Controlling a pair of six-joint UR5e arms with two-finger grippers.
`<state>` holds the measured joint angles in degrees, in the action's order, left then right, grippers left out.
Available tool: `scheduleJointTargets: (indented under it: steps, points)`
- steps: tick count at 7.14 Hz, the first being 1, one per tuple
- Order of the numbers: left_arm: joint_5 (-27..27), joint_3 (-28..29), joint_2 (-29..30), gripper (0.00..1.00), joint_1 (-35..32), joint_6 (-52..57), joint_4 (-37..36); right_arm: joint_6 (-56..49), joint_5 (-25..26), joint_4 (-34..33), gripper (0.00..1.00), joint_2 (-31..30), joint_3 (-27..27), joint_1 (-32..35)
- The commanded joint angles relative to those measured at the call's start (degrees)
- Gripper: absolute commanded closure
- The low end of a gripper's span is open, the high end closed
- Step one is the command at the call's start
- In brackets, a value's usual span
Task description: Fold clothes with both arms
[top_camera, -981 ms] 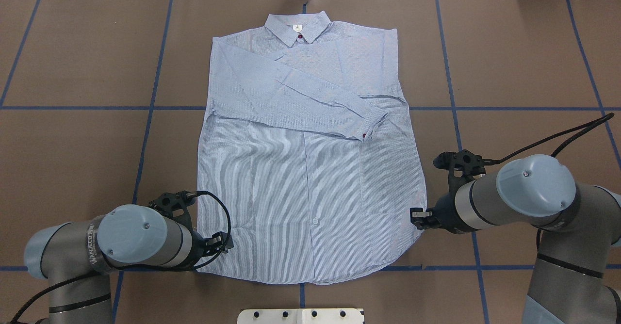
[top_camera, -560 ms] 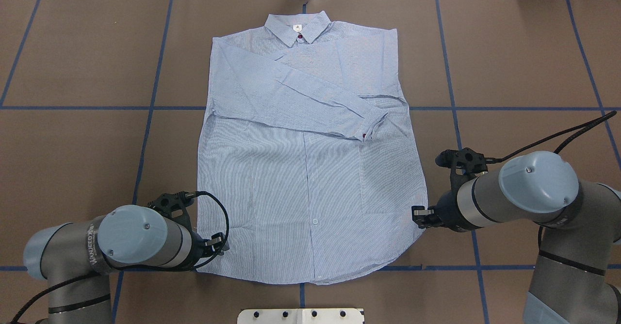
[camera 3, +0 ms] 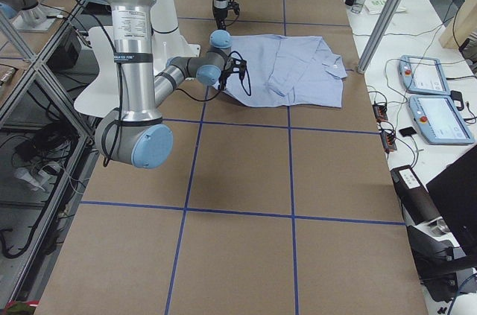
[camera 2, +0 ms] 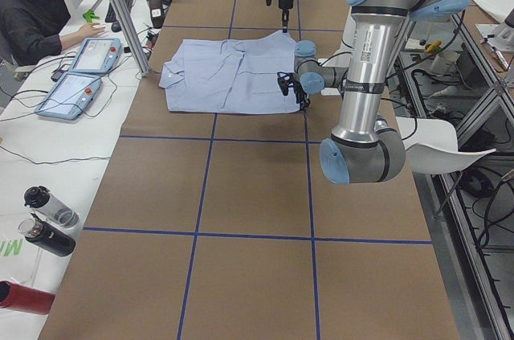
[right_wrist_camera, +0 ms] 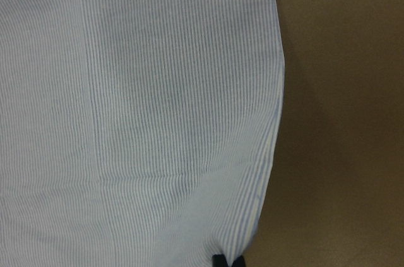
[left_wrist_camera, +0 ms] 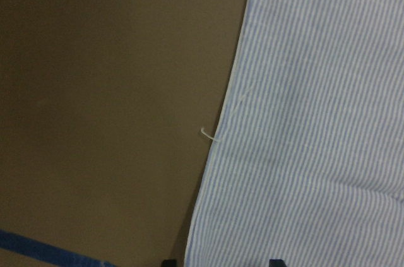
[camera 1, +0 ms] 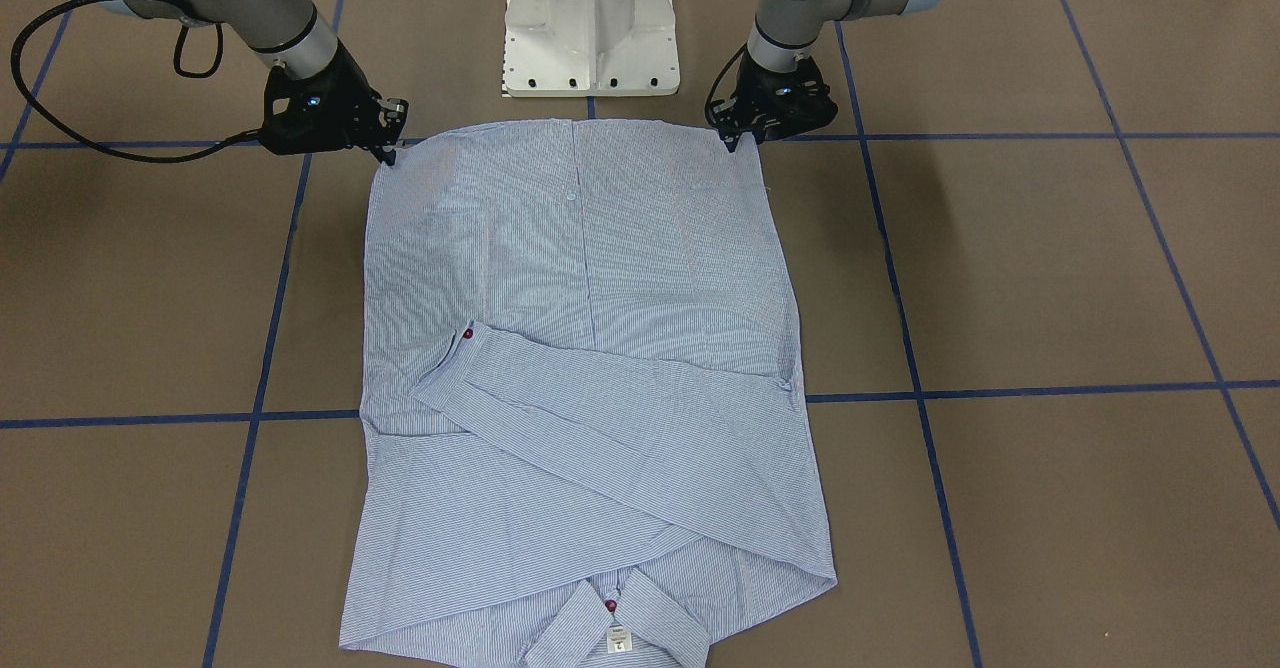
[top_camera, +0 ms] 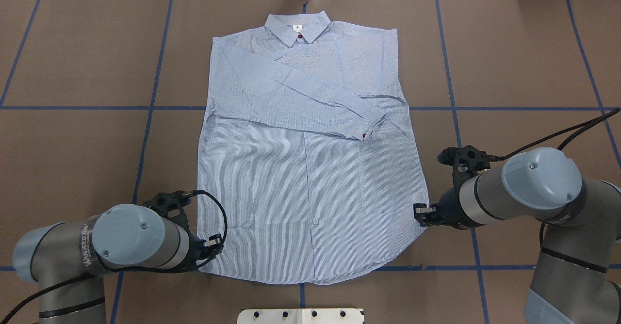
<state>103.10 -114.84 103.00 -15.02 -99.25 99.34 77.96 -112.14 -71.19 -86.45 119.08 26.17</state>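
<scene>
Lying flat on the brown bench [top_camera: 73, 135], a striped blue shirt [top_camera: 310, 193]: left fingers [top_camera: 213, 241] apart astride its lower-left hem, right fingers [top_camera: 420, 213] pinched together on the lower-right edge.

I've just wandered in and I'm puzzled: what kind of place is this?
Most likely a robotics research lab. A robot's left arm and right arm reach a striped shirt on a brown-papered table gridded with blue tape, and a person sits by control tablets.

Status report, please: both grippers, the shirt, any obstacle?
Left gripper open astride hem corner. Right gripper shut on shirt edge. Shirt flat, sleeve folded across chest. No obstacle seen.
</scene>
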Motion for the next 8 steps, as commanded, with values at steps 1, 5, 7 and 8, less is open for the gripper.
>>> scheduleJointTargets:
  steps: [1,5,7,8]
  points:
    - [0.0,-0.4,0.0,0.62,0.1,0.0,-0.6,0.0,0.0,0.0,1.0,0.0,-0.2,0.0]
    - [0.0,0.7,-0.1,0.61,0.7,0.1,-0.6,0.0,0.1,0.0,1.0,0.0,-0.5,0.0]
    - [0.0,1.3,0.0,0.61,0.8,0.1,-0.5,0.0,0.1,-0.1,1.0,0.0,-0.5,0.0]
    - [0.0,1.3,0.0,0.62,0.9,0.1,-0.5,0.0,0.1,-0.1,1.0,-0.1,-0.5,0.0]
